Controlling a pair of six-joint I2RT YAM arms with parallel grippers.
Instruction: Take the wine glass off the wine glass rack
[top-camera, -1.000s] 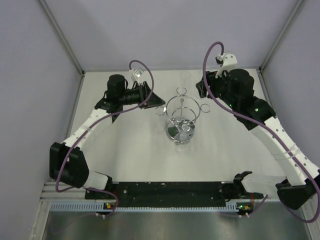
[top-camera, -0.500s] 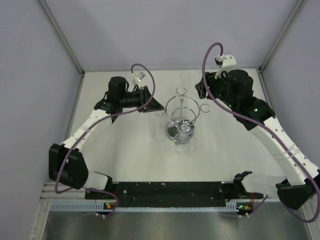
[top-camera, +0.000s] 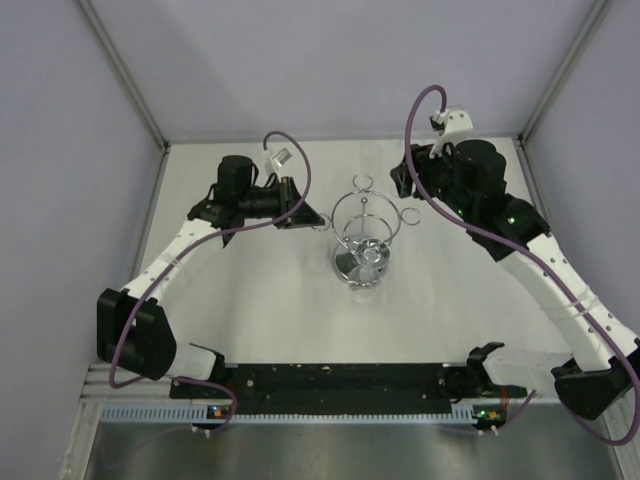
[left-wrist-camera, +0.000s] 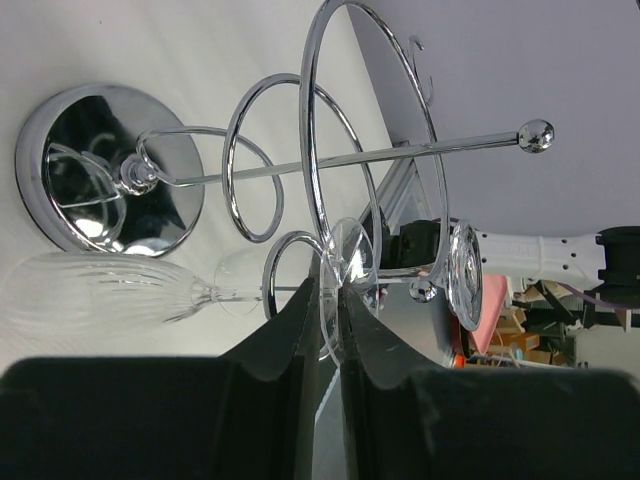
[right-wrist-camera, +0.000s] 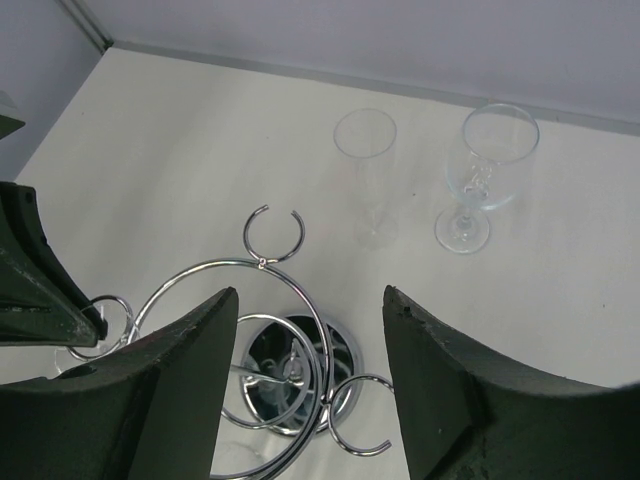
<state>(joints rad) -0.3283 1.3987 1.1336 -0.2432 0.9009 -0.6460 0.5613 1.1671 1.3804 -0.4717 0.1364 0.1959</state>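
Note:
The chrome wine glass rack (top-camera: 365, 232) stands mid-table, with its round mirrored base (left-wrist-camera: 110, 170), thin post and large hoop (left-wrist-camera: 370, 140). A clear wine glass (left-wrist-camera: 100, 300) hangs upside down from a small ring loop on the rack's left side, also seen in the top view (top-camera: 320, 222). My left gripper (left-wrist-camera: 328, 285) is shut on the edge of the glass's round foot (left-wrist-camera: 352, 262); in the top view it (top-camera: 310, 217) is just left of the rack. My right gripper (right-wrist-camera: 310, 390) is open and empty, hovering above the rack's right side (top-camera: 405, 185).
A flute (right-wrist-camera: 365, 140) and a second stemmed glass (right-wrist-camera: 485, 165) stand upright on the white table behind the rack. An empty open ring loop (right-wrist-camera: 272, 235) points toward them. Walls enclose the table on the left, back and right.
My left gripper has drawn in narrower at the glass's foot and moved slightly down. The rack base has not moved. The right arm has not moved.

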